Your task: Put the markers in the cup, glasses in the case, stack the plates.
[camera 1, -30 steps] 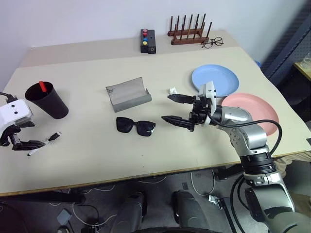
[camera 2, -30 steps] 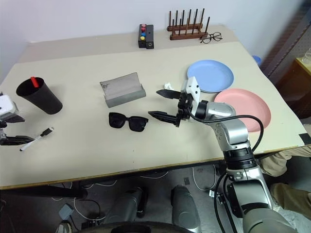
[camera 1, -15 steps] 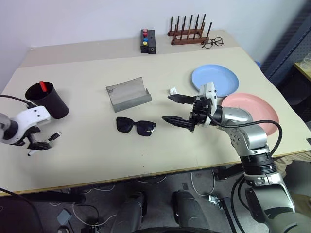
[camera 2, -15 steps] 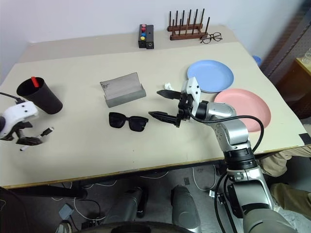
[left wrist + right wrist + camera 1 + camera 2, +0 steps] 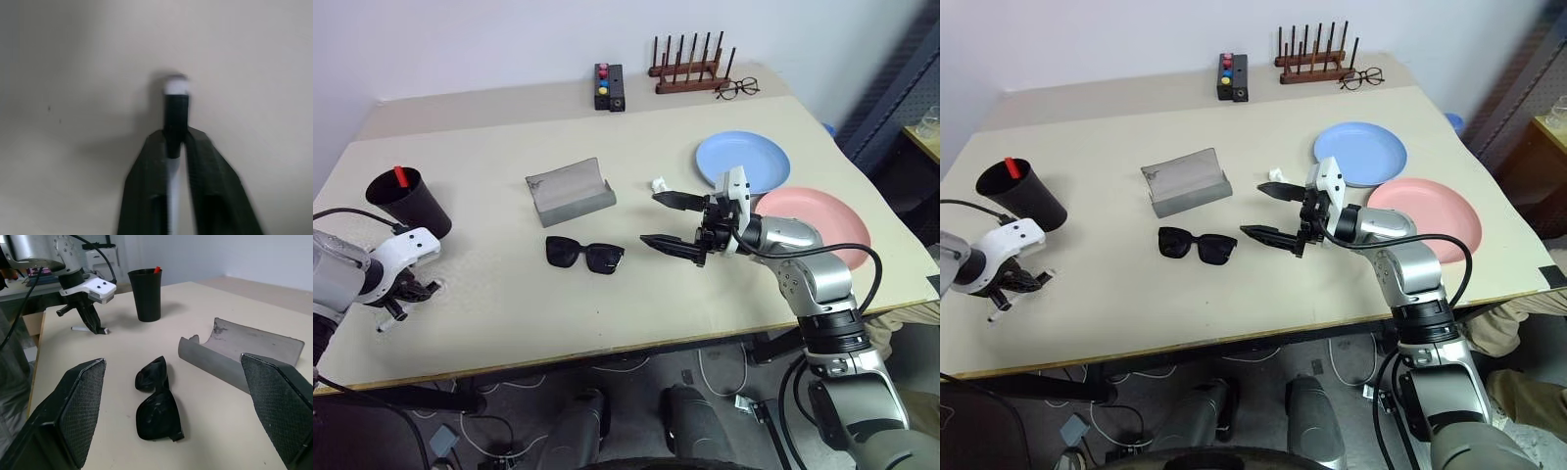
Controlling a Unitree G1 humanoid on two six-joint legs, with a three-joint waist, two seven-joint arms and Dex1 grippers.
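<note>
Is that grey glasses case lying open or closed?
Open. The grey case has its lid tilted up behind a bare trough, while the black sunglasses lie on the table in front of it.

1. A beige table [image 5: 607,294] carries everything.
2. A black cup [image 5: 409,203] stands near its left edge.
3. The open grey case [image 5: 570,190] lies mid-table, black sunglasses [image 5: 584,255] just in front.
4. Blue plate [image 5: 742,160] and pink plate [image 5: 822,220] lie right.
5. A wooden rack [image 5: 690,67], spectacles [image 5: 737,88] and a button box [image 5: 608,85] sit at the back.
6. A white marker [image 5: 406,302] is held in the left gripper, front left.
</note>
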